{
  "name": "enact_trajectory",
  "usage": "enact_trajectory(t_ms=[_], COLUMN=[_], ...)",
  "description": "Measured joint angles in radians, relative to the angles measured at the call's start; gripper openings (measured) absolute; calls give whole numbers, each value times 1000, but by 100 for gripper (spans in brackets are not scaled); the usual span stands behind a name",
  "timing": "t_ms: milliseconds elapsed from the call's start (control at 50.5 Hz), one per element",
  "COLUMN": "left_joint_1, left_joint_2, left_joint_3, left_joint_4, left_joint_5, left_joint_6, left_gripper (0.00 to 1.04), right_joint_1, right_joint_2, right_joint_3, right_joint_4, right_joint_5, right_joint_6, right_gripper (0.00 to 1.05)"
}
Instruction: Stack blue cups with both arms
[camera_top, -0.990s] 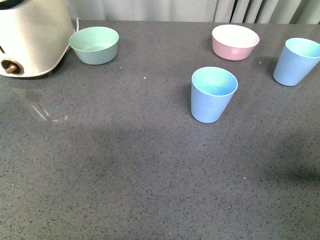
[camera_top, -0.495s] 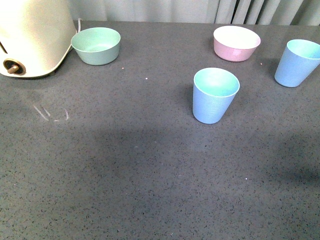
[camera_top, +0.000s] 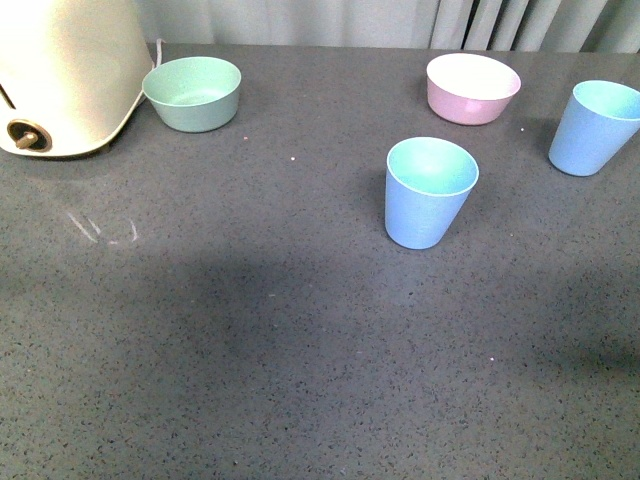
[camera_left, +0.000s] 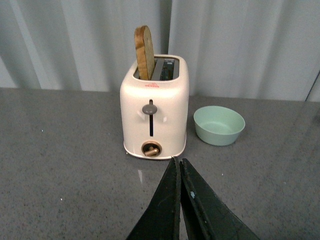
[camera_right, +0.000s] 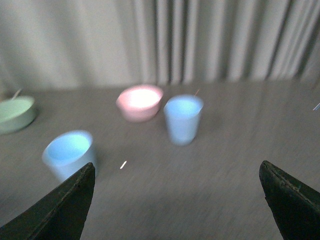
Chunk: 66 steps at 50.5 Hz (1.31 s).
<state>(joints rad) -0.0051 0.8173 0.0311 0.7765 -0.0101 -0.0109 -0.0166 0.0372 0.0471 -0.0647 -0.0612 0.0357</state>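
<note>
Over the counter (camera_top: 300, 330), the right gripper (camera_right: 176, 170), jaws wide, likely needed centring on the far blue cup (camera_top: 594, 127); the left gripper (camera_left: 180, 170) sat pressed closed.

Quick tally from the cameras: blue cups (camera_top: 428, 195) (camera_top: 592, 130) – 2, same shape and colour. Bowls – also 2, one mint-green bowl (camera_top: 193, 92) and one pink bowl (camera_top: 472, 88). Just 1 cream toaster (camera_left: 155, 107), with 2 slots, 1 lever (camera_left: 149, 109), 1 knob (camera_left: 151, 148) and a single slice of bread (camera_left: 144, 52). 1 grey table (camera_top: 250, 350) under the lot. Grippers – 2, the left gripper (camera_left: 177, 162) and the right gripper (camera_right: 176, 170).
</note>
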Motion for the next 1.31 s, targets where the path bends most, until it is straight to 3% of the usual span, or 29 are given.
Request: enact_trajectory(t_ms=[99,297,376,455,832,1307], left_joint_1=[0,3,3,3,3,3], left_joint_2=[-56,-188,-257,-308,-456,-596], left_joint_3=[-13,-15,-15,-16,-16,-16], left_joint_4=[-50,-166,-226,-274,-415,-554], left_joint_5=[12,10,10,10,10,10], left_joint_6=[0,0,0,0,0,0], left_gripper=[2,2,2,2,2,2], right_joint_1=[-40,-82,-79,-71,-50,24], right_joint_2=[196,688,965,1175,1739,2048], right_joint_3=[57,170,273,375,803,1176], right_joint_4=[-47,323,505,586,483,350], right_joint_5=[-81,-71,-40,-10,35,62], right_joint_6=[82,56,-41,-135,-497,-599], right_gripper=[96,96,96,96,96,96])
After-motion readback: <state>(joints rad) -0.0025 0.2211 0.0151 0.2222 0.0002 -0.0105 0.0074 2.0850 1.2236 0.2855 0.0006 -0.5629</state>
